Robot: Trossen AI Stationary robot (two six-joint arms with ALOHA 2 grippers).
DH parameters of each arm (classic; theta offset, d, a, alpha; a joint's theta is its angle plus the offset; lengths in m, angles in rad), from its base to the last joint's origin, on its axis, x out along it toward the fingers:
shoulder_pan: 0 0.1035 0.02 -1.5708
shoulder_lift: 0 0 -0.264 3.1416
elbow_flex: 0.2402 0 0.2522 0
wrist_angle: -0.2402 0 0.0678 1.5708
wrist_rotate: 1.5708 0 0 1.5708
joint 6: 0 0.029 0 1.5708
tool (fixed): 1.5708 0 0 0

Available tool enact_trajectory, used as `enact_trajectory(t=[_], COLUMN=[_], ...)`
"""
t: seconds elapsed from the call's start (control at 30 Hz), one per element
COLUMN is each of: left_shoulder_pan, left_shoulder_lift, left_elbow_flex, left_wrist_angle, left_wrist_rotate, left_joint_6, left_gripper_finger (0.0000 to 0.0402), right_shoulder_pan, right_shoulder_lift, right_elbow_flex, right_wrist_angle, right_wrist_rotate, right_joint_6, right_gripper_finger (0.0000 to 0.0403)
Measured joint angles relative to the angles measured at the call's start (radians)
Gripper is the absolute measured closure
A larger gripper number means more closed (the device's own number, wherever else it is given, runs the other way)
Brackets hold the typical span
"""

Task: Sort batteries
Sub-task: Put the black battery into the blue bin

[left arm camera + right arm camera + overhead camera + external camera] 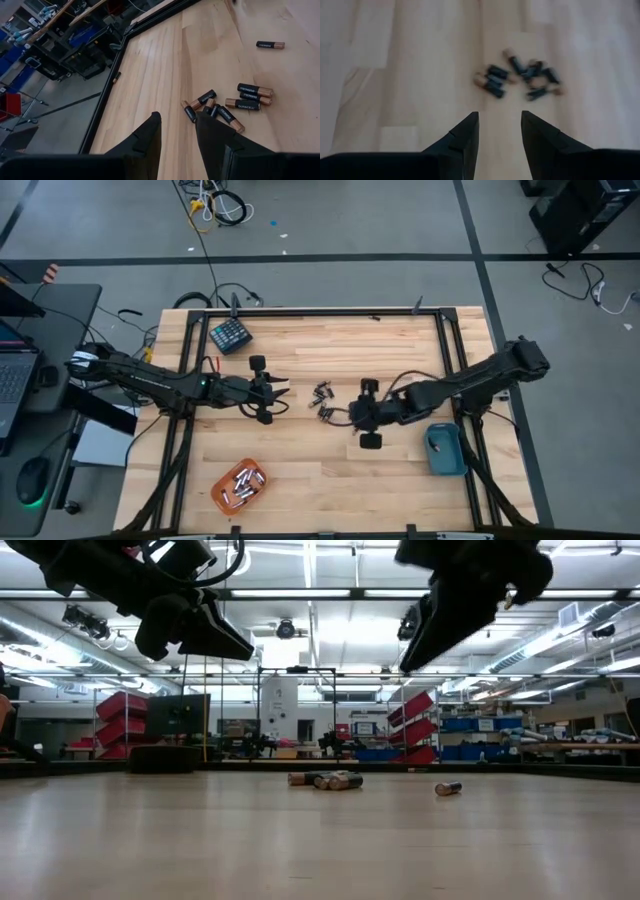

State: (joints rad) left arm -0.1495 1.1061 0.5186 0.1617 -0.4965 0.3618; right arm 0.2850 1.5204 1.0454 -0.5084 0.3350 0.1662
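Note:
A loose pile of small dark batteries with copper ends [322, 398] lies flat on the wooden table between my two grippers. It also shows in the low view as the batteries [325, 780], with one stray cell [448, 788] lying apart. My left gripper [283, 394] hovers open just left of the pile; its wrist view shows the batteries [225, 102] beyond the fingertips. My right gripper [352, 416] hovers open just right of the pile, and the batteries [520, 77] lie ahead of its fingers. Both grippers are above the table in the low view.
An orange tray [240, 485] holding several batteries sits near the table's near edge, left of centre. A blue tray [445, 448] stands at the right side under the right arm. A dark teal keypad-like block [230, 335] lies at the far left. Black frame rails [180, 420] border the table.

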Motion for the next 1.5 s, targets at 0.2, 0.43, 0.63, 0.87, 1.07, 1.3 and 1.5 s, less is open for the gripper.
enact_trajectory(t=[0.2,0.43,0.63,0.87,1.07,1.3,1.5], left_shoulder_pan=[0.000,0.000,0.000,0.000,0.000,0.000,0.000], left_shoulder_lift=[0.000,0.000,0.000,0.000,0.000,0.000,0.000], left_elbow_flex=[0.000,0.000,0.000,0.000,0.000,0.000,0.000], left_wrist_angle=[-0.008,-0.019,-0.019,-0.024,-0.027,-0.036,-0.036], left_wrist_rotate=[0.005,0.005,0.005,0.005,0.007,0.016,0.016], left_joint_6=[0.000,0.000,0.000,0.000,0.000,0.000,0.000], left_gripper_finger=[0.0282,0.0282,0.0282,0.0282,0.0282,0.0282,0.0282], right_shoulder_pan=[0.002,0.015,0.015,-0.002,-0.038,-0.066,-0.068], right_shoulder_lift=[0.125,0.218,0.256,0.292,0.311,0.322,0.323], right_elbow_flex=[0.000,0.000,0.000,0.000,0.004,0.005,0.003], right_wrist_angle=[0.028,0.015,-0.052,-0.063,-0.045,-0.043,-0.043], right_wrist_rotate=[-0.087,-0.122,-0.154,-0.149,-0.194,-0.284,-0.289], right_joint_6=[0.019,0.022,-0.017,-0.035,-0.036,0.031,0.077], right_gripper_finger=[0.0263,0.0263,0.0262,0.0262,0.0263,0.0304,0.0386])
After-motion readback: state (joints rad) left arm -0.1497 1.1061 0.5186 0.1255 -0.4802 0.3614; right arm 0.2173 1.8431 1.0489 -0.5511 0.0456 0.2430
